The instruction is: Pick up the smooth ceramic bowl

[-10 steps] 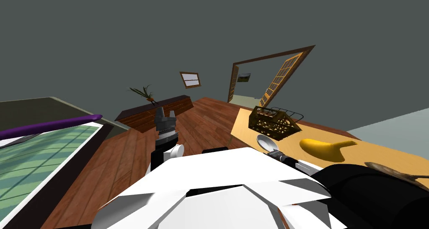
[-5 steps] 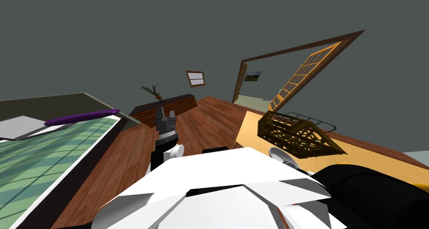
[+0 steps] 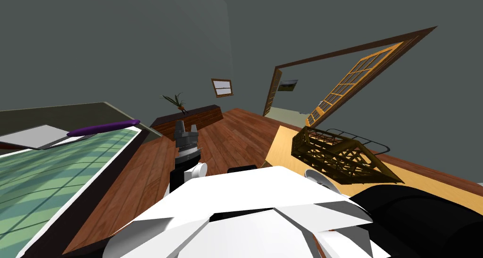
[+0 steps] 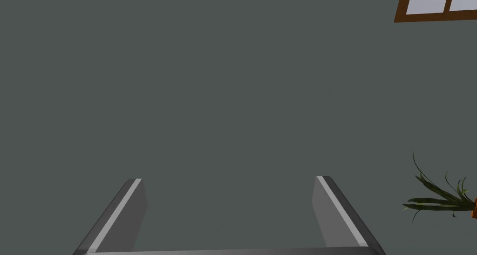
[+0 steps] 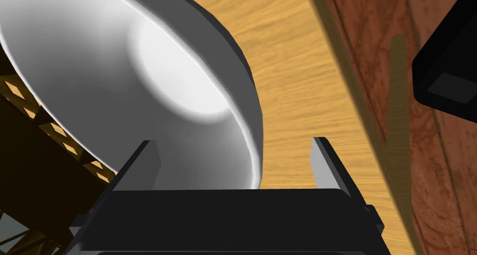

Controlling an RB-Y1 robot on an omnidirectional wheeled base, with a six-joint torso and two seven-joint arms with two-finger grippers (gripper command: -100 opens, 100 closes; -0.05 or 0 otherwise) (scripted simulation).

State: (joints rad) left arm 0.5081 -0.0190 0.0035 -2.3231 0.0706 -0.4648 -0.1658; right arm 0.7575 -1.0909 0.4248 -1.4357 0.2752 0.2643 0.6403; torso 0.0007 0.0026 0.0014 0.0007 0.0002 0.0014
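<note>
Straddling the rim of the white bowl (image 5: 139, 79) on the worktop (image 5: 298, 103), the right pincer (image 5: 234, 142) stood open; closing and lifting were left, I judged; the left pincer (image 4: 228, 178) hung open.

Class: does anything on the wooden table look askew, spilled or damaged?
Nothing stands out. The white bowl sits intact on the table beside the basket, its rim between the fingers of the open right gripper.
</note>
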